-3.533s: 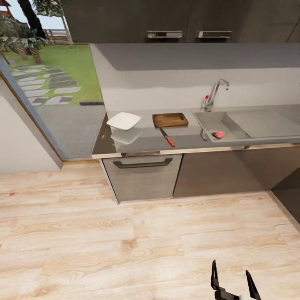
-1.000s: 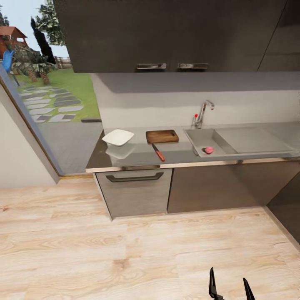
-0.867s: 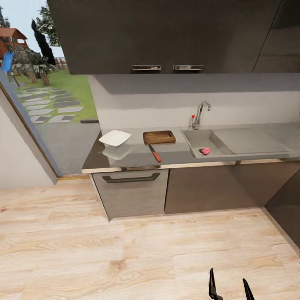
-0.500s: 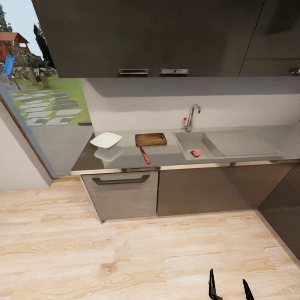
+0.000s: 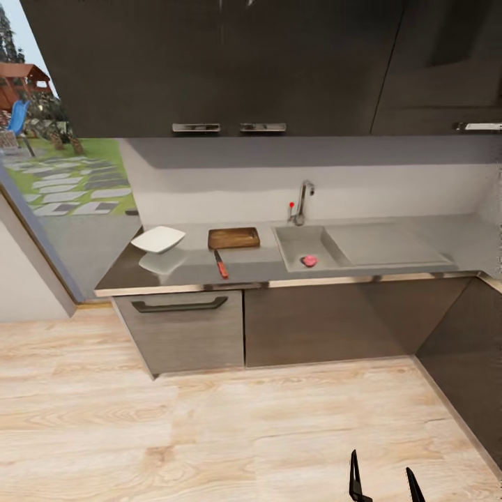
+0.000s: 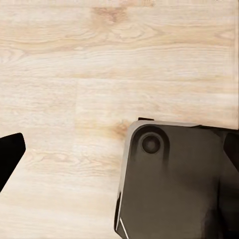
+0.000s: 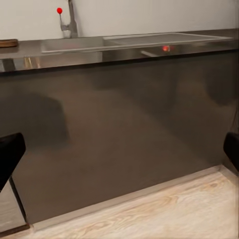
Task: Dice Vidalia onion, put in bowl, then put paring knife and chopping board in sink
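On the countertop (image 5: 188,268) far ahead of me, the white square bowl (image 5: 158,239) sits at the left, with the brown chopping board (image 5: 233,238) beside it. The paring knife (image 5: 221,265) with its red handle lies in front of the board. The pinkish onion (image 5: 309,261) rests in the sink (image 5: 296,240), below the tap (image 5: 301,202). My right gripper (image 5: 383,481) is open and empty, low over the floor. In the right wrist view my right gripper (image 7: 119,152) faces the cabinet front, with the tap (image 7: 69,17) above. My left gripper (image 6: 119,154) is open over the floor.
Dark wall cabinets (image 5: 230,63) hang above the counter. A drawer with a bar handle (image 5: 179,305) sits under the bowl. Wooden floor (image 5: 209,418) lies between me and the cabinets. A glass wall (image 5: 49,188) stands at the left. My own dark base (image 6: 174,184) shows below the left gripper.
The whole view has shifted: the counter now sits further left and the right-hand corner cabinets have come in. The things on the counter and my right gripper have kept their places.
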